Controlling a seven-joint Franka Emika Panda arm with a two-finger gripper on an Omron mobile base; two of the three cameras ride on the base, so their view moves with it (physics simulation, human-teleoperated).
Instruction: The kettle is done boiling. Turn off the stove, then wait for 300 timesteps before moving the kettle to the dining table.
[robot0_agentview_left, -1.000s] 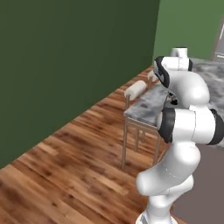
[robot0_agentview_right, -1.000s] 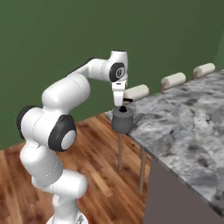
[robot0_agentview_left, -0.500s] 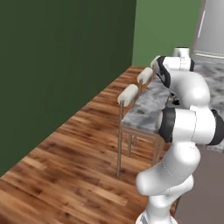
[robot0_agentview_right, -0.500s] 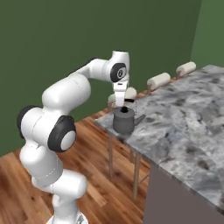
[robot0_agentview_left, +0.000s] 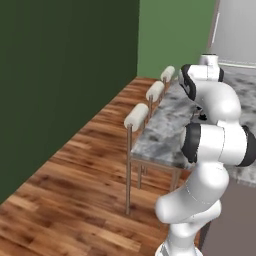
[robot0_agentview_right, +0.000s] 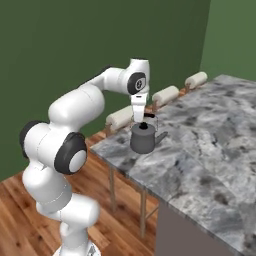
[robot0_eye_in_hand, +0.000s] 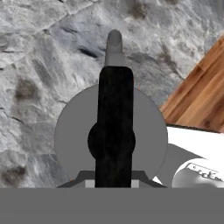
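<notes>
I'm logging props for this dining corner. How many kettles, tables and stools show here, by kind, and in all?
Kettle: 1
Table: 1
Stools: 3
Total: 5

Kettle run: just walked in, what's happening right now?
The white arm's gripper is at the handle on top of the dark grey kettle. The kettle is over the near corner of the marble dining table, by the cream stools. Whether it rests on the top or hangs just above it is unclear. In the hand view the black handle runs over the lid, spout pointing away; the fingertips are hidden, so grip is unconfirmed.
</notes>
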